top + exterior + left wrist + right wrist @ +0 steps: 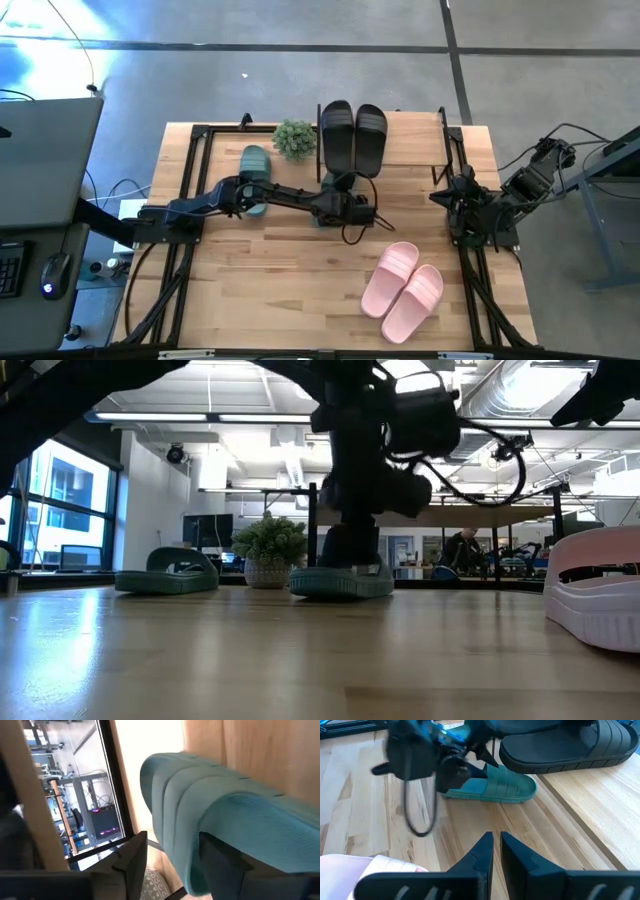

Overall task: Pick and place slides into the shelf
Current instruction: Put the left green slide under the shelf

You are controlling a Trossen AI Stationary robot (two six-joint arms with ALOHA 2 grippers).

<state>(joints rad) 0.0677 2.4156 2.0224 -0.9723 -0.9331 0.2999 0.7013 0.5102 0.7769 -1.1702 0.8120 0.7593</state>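
My left gripper (pixel 340 195) reaches to the table's middle and is open at one teal-green slide (pixel 225 815), just in front of the shelf (pixel 410 140). That slide's sole rests on the table (pixel 340 585). The second teal slide (pixel 255 165) lies left of the shelf, half under my left arm. The black pair (pixel 352 135) lies side by side on the shelf board. The pink pair (pixel 405 290) lies on the table's near right. My right gripper (pixel 495 842) waits shut at the right edge, touching nothing. My left gripper is open at the teal slide's strap (pixel 240 820), coming from above. One finger (pixel 222 862) sits inside under the strap and the other finger (pixel 132 862) stands outside the slide's side edge. The slide lies flat with its sole on the table (pixel 340 592).
A small green potted plant (pixel 295 138) stands on the table between the left teal slide and the black pair. Thin black posts (pixel 447 150) frame the shelf. Bare wood lies in the table's near left. Cables hang from my left wrist (pixel 417 805).
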